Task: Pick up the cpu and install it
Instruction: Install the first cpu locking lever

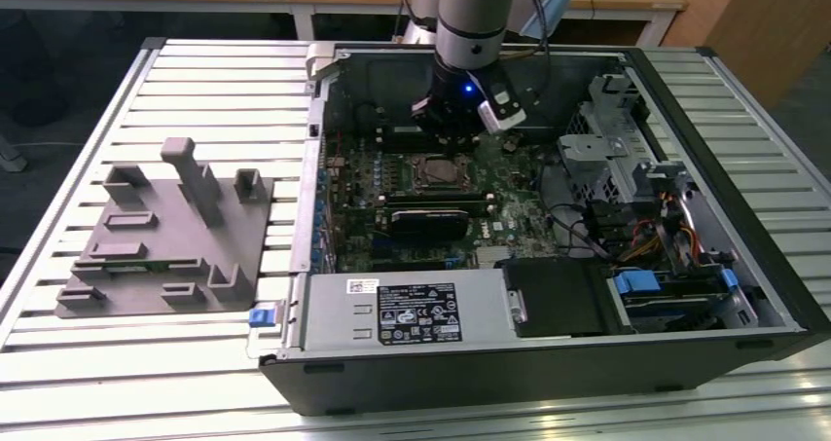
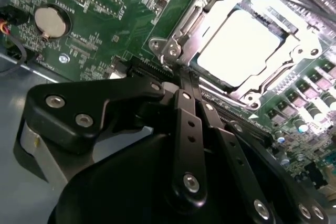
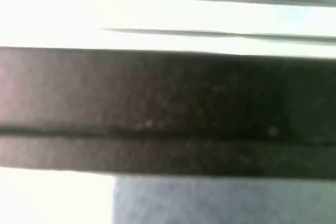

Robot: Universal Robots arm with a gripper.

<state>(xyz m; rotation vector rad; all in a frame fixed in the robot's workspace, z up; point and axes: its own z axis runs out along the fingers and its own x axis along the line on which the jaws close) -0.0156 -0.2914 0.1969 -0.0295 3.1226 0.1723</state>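
Hovering low inside the open black computer case (image 1: 546, 363), my pincer (image 2: 185, 80) has its black fingers (image 2: 190, 129) drawn together to a narrow tip with nothing between them, as the second wrist view shows. That tip sits just beside the corner of the square metal socket frame (image 2: 173, 51) on the green motherboard (image 2: 94, 24). The cpu (image 2: 244, 45), a small flat square chip with a pale silver top, already lies inside that frame, apart from my fingers.

My main worry is the closeness of my tip to the frame's hinge and the black slot (image 2: 142, 67) beside it: a small sideways drift could scrape the board or catch the frame. If the chip is not lying flat, any push on the frame could harm the contacts under it; I cannot tell its seating from here. A round silver coin battery (image 2: 48, 22) lies well apart.

Outward, the case stands on the slatted metal worktop (image 1: 78, 363), with a grey plastic tray (image 1: 156, 266) near the edge on the exterior view's left.
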